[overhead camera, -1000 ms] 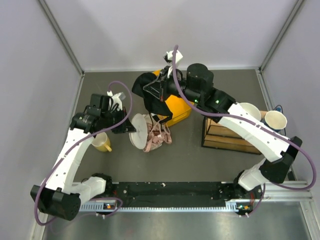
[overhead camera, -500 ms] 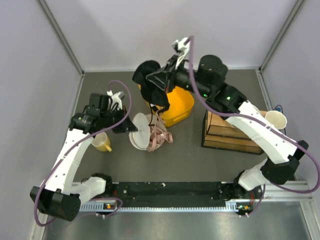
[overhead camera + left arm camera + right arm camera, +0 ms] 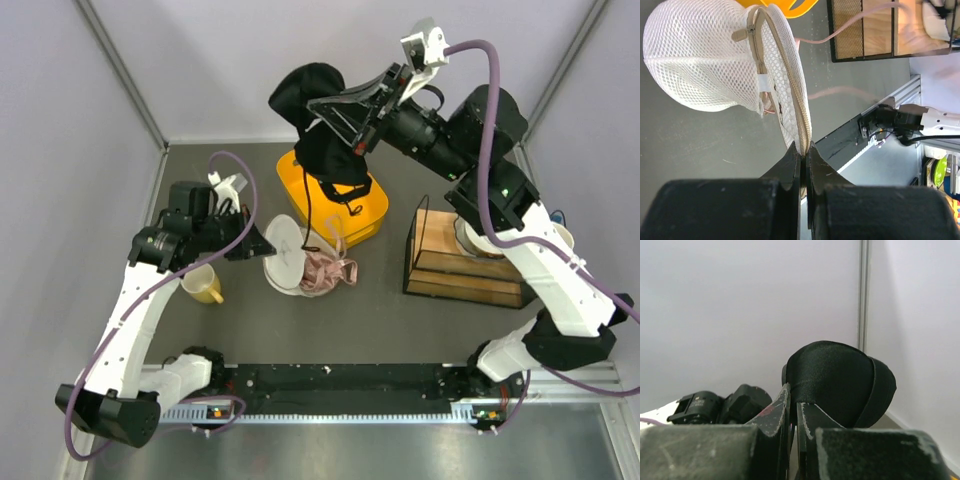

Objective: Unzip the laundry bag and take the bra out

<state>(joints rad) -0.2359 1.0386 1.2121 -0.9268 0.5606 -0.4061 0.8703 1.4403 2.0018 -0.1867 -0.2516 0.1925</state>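
The laundry bag (image 3: 282,256), white mesh with a tan zip rim (image 3: 790,85), is held up over the dark table with its mouth open. My left gripper (image 3: 257,246) is shut on that rim (image 3: 803,150). A black bra (image 3: 325,135) hangs high above the yellow tub, and my right gripper (image 3: 330,103) is shut on its cup (image 3: 840,380), fingertips (image 3: 785,400) pinching the fabric. A thin black strap (image 3: 306,210) trails down from the bra toward the bag. A pink garment (image 3: 328,270) spills out of the bag's mouth.
A yellow tub (image 3: 350,205) stands behind the bag. A wooden crate with a black wire frame (image 3: 460,268) holds a white bowl (image 3: 472,238) at the right. A yellow mug (image 3: 204,287) sits under the left arm. A paper cup (image 3: 560,236) stands at far right.
My right arm has risen and swung back to the right, lifting the black bra well above the tub. The left gripper keeps its hold on the bag's rim; the bag barely shifted.
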